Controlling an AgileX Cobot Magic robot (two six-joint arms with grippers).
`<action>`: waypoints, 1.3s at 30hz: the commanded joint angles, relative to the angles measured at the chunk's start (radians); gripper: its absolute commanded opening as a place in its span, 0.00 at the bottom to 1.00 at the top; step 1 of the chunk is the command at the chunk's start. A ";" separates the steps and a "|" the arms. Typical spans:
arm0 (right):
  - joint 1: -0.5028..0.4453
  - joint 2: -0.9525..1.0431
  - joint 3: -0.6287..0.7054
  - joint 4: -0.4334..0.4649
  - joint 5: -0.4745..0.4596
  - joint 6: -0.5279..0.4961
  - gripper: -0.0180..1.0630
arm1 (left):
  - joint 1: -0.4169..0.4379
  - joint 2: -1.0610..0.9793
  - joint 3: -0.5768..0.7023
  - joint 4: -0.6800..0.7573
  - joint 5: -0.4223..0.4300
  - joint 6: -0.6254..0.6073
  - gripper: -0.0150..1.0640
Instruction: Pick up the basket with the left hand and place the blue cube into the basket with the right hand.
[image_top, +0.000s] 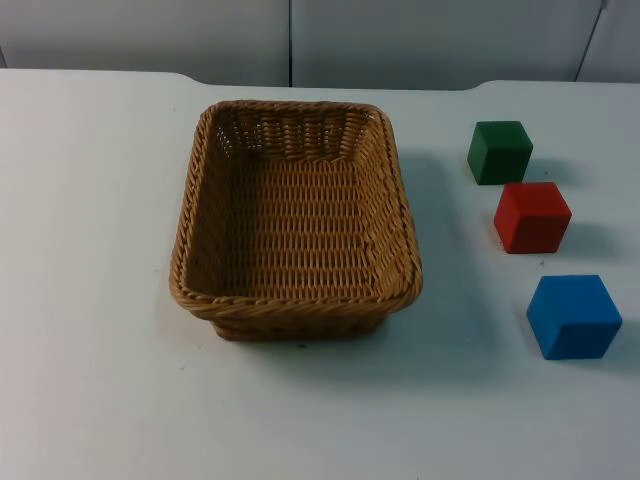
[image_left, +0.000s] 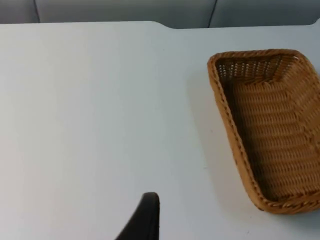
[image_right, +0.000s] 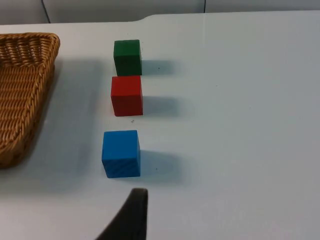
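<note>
Beside the basket (image_top: 296, 222), on its right, the blue cube (image_top: 573, 316) sits untouched on the counter (image_top: 90, 300); nothing's begun, and I cannot tell either end effector's state.

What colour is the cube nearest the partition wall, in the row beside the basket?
Green: the green cube, clearest in the top view.

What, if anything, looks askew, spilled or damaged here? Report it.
Nothing stands out. The woven wicker basket sits upright and empty on the white table. The green cube, red cube and blue cube stand apart in a row beside it.
</note>
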 joint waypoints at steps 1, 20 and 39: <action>-0.008 -0.003 0.008 -0.006 -0.009 -0.005 0.98 | -0.004 0.111 -0.048 -0.120 -0.047 0.091 0.84; -0.008 -0.003 0.008 -0.006 -0.009 -0.005 0.98 | -0.006 0.666 -0.168 -0.532 -0.159 0.399 0.84; -0.008 -0.003 0.008 -0.006 -0.009 -0.003 0.98 | -0.080 1.106 -0.382 -0.562 -0.121 0.404 0.81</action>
